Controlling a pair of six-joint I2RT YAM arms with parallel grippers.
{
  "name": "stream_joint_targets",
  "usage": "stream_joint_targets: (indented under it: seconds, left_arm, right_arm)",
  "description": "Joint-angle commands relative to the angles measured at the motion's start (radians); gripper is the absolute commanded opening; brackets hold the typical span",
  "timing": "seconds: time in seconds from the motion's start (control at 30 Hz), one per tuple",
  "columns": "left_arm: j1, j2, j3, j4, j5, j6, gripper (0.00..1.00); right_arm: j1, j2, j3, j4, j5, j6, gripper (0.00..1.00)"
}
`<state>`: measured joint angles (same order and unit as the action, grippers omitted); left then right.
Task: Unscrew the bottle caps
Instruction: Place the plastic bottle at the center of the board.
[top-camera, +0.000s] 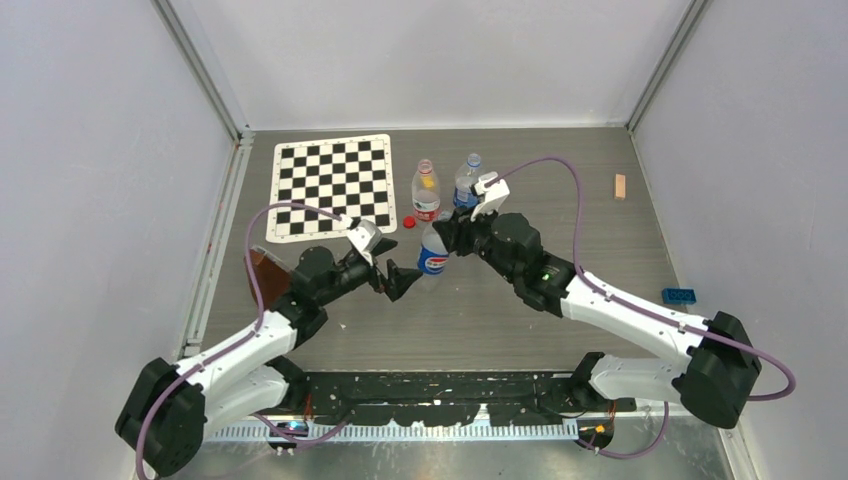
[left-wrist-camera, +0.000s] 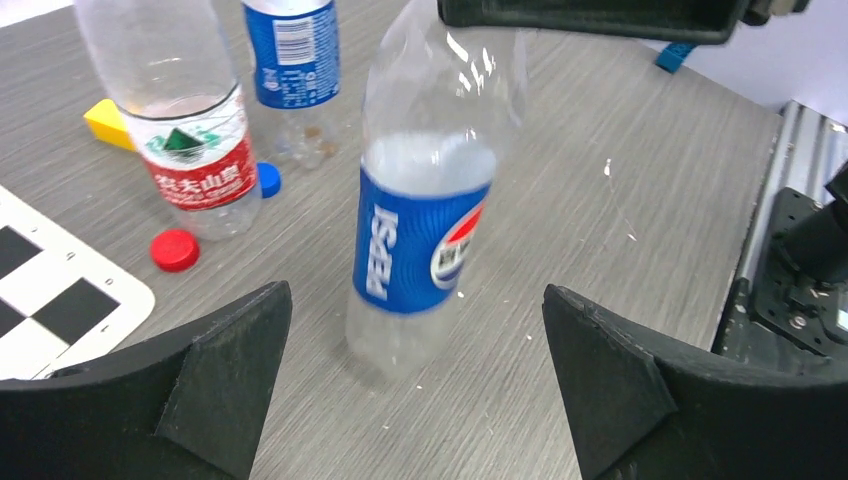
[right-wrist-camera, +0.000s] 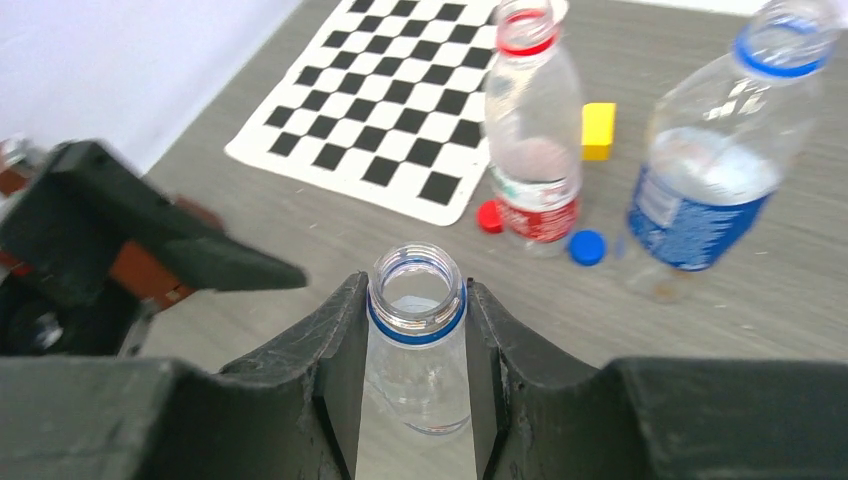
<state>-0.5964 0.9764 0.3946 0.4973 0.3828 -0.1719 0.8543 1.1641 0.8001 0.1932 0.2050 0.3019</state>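
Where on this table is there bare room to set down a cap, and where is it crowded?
Free: the table right of the right arm, between wooden block and blue brick; also the near strip between the arms. Crowded: the centre, around the Pepsi bottle, red-label bottle, red cap, blue cap, left gripper and right gripper.

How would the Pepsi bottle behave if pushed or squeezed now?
The Pepsi bottle looks thin-walled, so it probably dents when squeezed. Tall, narrow and leaning, it likely tips if pushed. Its mouth is open, so any contents might spill.
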Motion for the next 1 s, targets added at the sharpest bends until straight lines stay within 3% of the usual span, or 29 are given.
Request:
stream_joint_targets:
  seconds: [0.0,0.3,0.57,0.97]
  left_arm:
    - [-0.002,-0.062,-0.034,0.043,-0.121,0.031,1.00]
    - [-0.002,-0.116,-0.046,0.001,-0.164,0.056,1.00]
    - [-0.002,-0.102,-0.048,0.003,-0.168,0.057,1.00]
    - [-0.002,-0.088,-0.040,0.000,-0.165,0.058,1.00]
  right_arm:
    - [0.000,0.035,0.058,0.056,0.206,-0.114,0.03]
    - [0.000,0.156,0.077,0.101,0.319,-0.164,0.13]
    - [0.000,0.151,0.070,0.094,0.334,-0.163,0.40]
    - [0.000,0.144,0.082,0.075,0.306,-0.164,0.59]
